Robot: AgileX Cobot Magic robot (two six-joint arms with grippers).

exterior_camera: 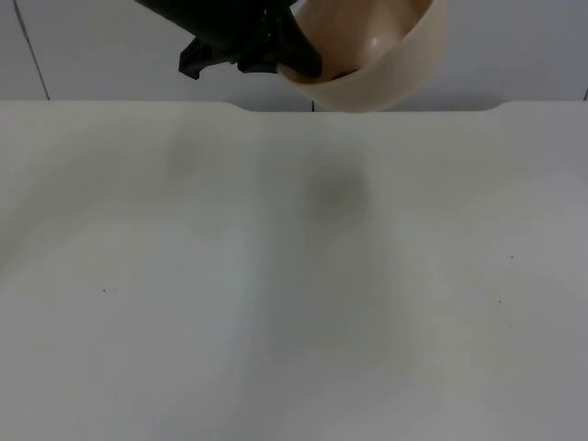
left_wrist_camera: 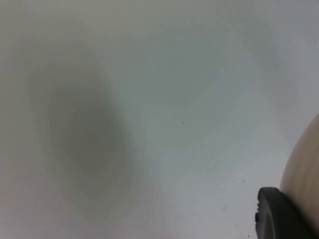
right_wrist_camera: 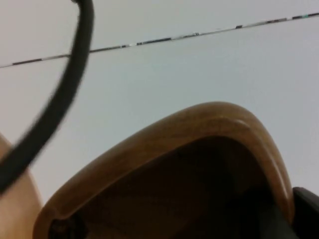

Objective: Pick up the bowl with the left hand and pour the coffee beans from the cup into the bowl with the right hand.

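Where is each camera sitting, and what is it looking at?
Top view: fixed above, facing down and forward over the white table; left gripper holds the cream bowl aloft.
Left wrist view: on the left arm, facing the table, bowl beside its fingertip.
Right wrist view: on the right arm, facing the wooden cup.
Top and left wrist views share the bowl.

Soft, even light; faint blurred shadows lie on the table (exterior_camera: pixel 294 303), and wrist views look unfocused.
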